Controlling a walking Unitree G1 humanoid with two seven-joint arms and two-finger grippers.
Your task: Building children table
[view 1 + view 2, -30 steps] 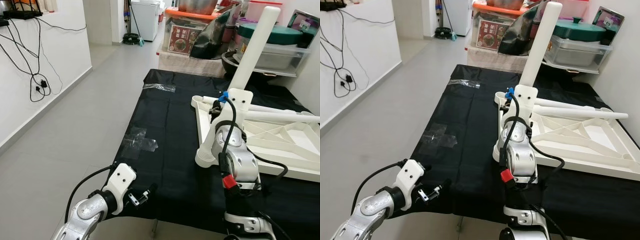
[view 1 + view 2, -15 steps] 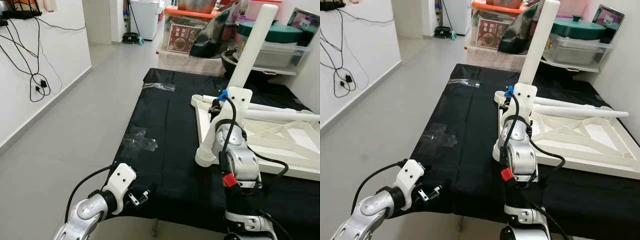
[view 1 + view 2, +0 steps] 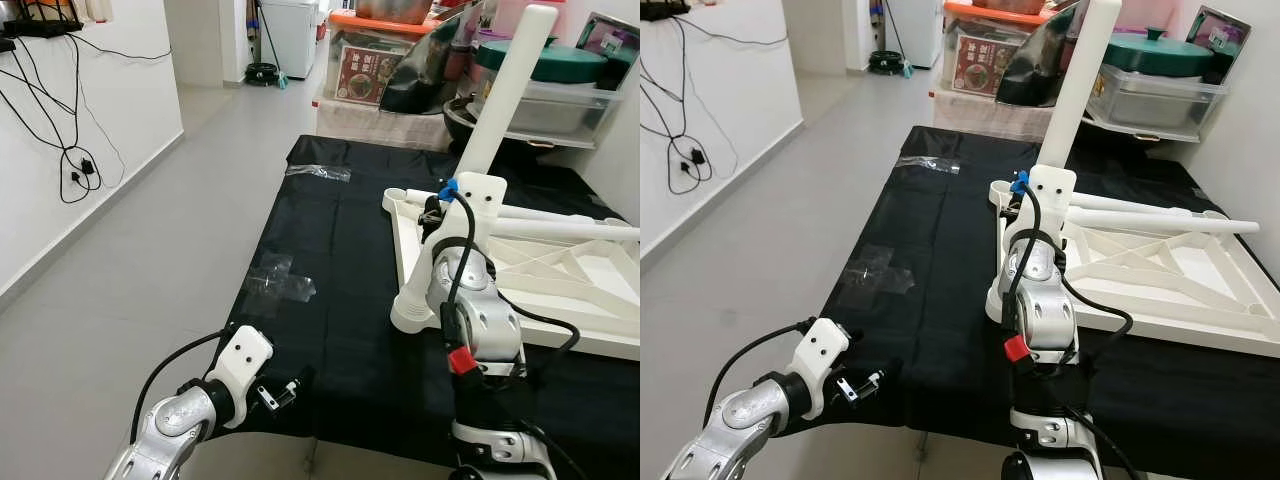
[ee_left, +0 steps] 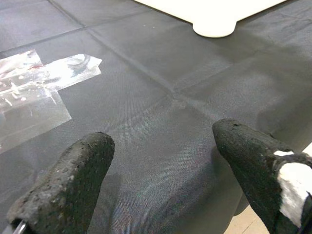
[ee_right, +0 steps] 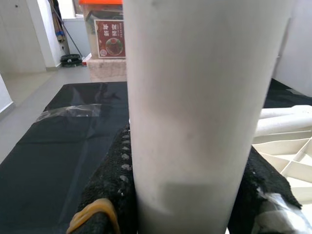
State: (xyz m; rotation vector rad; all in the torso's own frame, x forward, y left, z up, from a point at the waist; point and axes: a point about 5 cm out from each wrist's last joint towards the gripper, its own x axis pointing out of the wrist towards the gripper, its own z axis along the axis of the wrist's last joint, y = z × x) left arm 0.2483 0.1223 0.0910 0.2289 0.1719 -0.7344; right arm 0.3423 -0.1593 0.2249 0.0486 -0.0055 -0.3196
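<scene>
Little has moved since a second ago: the white table leg (image 3: 505, 95) keeps the same lean, and all else sits as it was. Largest first, the black-covered table (image 3: 330, 250) carries the children's tabletop (image 3: 560, 290), lying underside up with its ribs showing, along the right side. On it lies a second leg (image 3: 570, 232), long axis flat and pointing off to the right. The held leg runs from the tabletop's near left area up and away, leaning slightly right, its free end highest. The right end effector (image 5: 185, 195) is clenched round this leg low down, black fingers (image 5: 109, 185) on either flank. It looks like stiff, light, smooth plastic, apt to slip or twist in the hold, so a grip near the base, close to the socket, seems best for seating it. The left end effector (image 4: 161, 165) hangs released, fingers spread, over the table's near edge beside clear tape patches (image 3: 275, 280).
</scene>
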